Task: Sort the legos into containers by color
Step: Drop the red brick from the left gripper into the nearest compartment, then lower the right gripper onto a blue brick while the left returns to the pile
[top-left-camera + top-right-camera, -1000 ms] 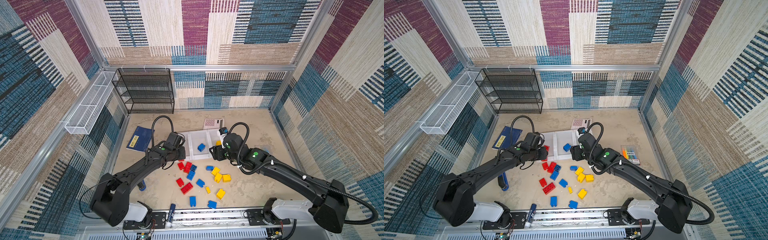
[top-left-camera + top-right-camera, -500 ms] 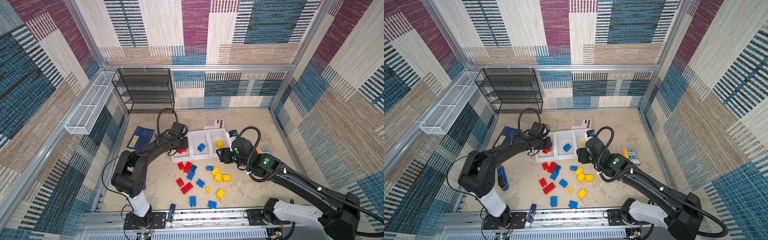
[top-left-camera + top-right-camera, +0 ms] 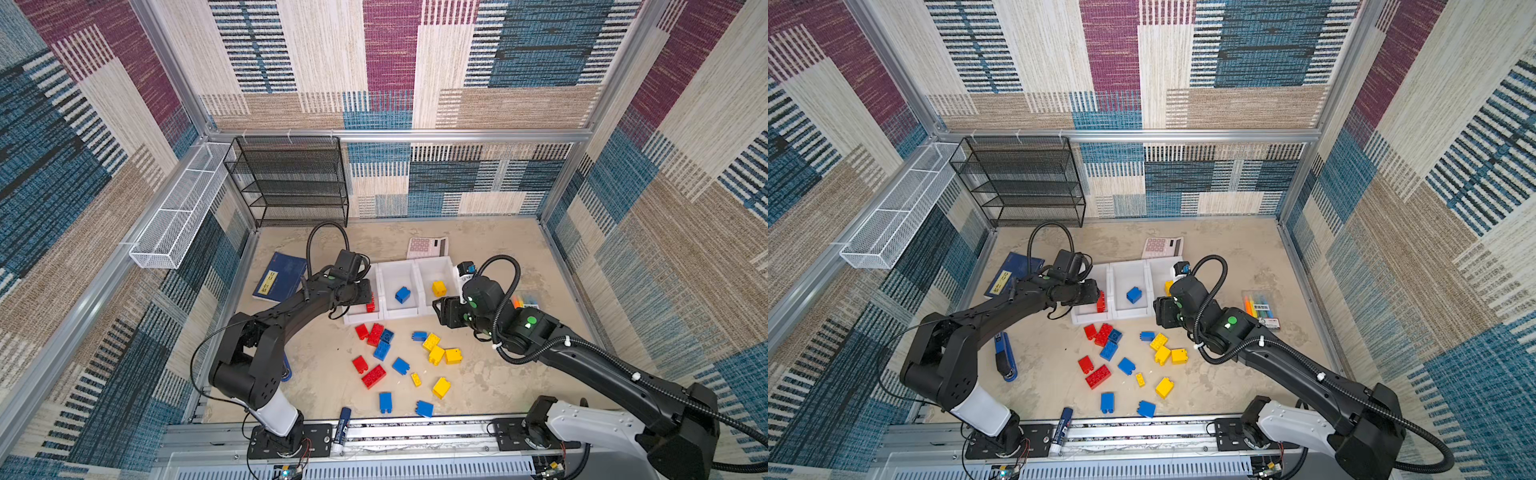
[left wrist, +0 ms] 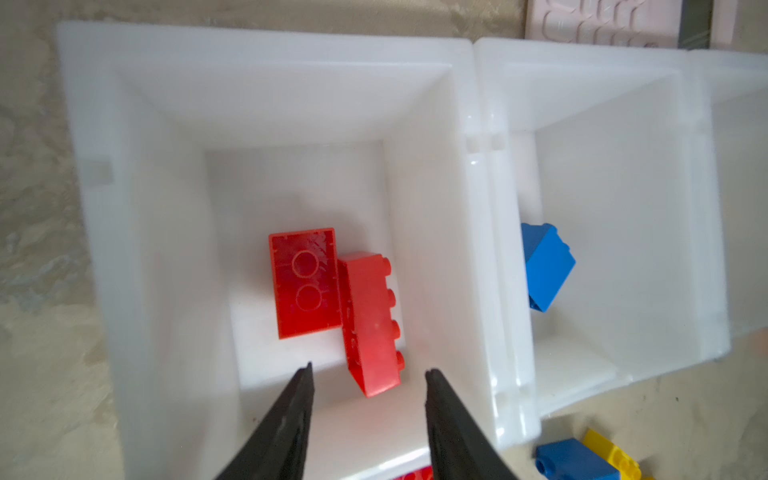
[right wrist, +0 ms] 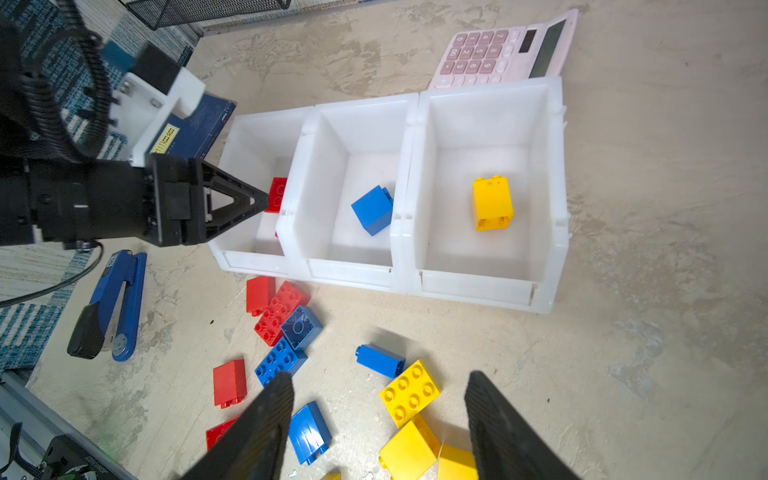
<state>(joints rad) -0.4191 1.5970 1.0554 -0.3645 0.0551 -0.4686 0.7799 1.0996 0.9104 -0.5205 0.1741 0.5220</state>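
We see the left gripper (image 4: 369, 370), jaws apart and empty, over the end bin of the containers (image 5: 365, 101), where two red legos (image 4: 305, 282) lie touching. The middle bin holds a blue brick (image 5: 372, 210), the other end a yellow brick (image 5: 492, 203). Our right gripper (image 5: 380, 376) hovers with jaws apart and empty above the loose legos (image 5: 409, 392) before the bins.

Red legos (image 5: 277, 193) half behind container wall (image 5: 296, 183)

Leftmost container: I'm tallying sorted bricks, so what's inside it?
The leftmost container holds two touching red legos, one upside down, one on its side. The open left claw hides part of the floor.
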